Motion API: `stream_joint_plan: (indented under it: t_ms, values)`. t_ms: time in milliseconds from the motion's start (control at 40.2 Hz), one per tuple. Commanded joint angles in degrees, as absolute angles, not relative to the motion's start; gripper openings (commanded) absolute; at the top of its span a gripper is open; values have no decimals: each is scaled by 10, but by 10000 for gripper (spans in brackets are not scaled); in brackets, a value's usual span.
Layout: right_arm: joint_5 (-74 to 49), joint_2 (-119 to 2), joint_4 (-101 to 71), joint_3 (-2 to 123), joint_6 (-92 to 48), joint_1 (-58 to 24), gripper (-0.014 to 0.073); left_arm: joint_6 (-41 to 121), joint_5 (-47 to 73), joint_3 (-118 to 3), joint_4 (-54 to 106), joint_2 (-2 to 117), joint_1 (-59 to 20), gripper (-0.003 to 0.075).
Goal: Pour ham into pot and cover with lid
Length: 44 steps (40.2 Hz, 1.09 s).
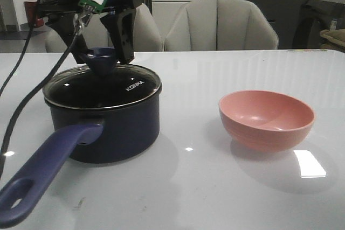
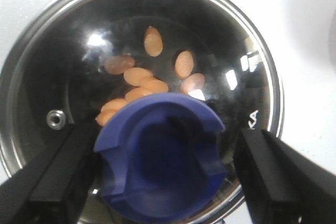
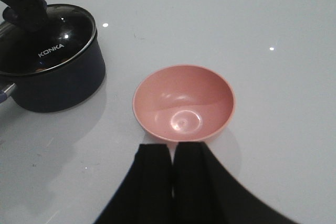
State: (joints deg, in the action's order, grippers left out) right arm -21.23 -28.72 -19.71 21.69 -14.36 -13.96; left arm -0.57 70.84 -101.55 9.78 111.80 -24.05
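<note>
The ham point(image 2: 139, 77), a handful of small orange-pink slices, sits on the black floor of the pot point(image 1: 116, 127), and you can see it right through the glass of the lid point(image 1: 105, 87). That lid lies flat on the pot's rim, metal edge seated all round, white KONKA lettering facing the pink bowl's side. The left gripper point(image 1: 102, 41) hangs directly over the lid, its two black fingers point(image 2: 52, 174) spread wide to either side of the flared purple-blue knob point(image 2: 160, 156), a clear gap on each side in the left wrist view, so nothing is gripped. The pot stands on the left part of the white table point(image 1: 205, 187), its long purple-blue handle point(image 1: 46, 168) reaching toward the near edge, hole at the end. Over to the right, well apart from the pot, the pink bowl point(image 1: 267, 119) sits upright with a bare interior. The right gripper point(image 3: 172, 179) hovers on the near side of that bowl, above the table, its two dark fingers pressed together with only a thin seam between them, holding nothing. Pale upholstered chairs point(image 1: 221, 22) stand beyond the far edge of the table.
</note>
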Motion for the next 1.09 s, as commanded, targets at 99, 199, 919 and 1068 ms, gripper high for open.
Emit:
stream_joint_plan:
  t_ms: [99, 199, 919, 1068]
  values:
    - [-175, -288, -203, 233, -152, -141, 150, -9, 738, -1031, 111, 1057, -246, 561]
    - [-175, -288, -203, 233, -152, -141, 150, -9, 738, -1026, 86, 1025, -246, 528]
    - [-175, -288, -203, 233, -152, -141, 150, -9, 520, -685, 35, 602, -246, 290]
    - [-175, -288, -203, 233, -152, -141, 150, -9, 474, -594, 23, 510, -246, 244]
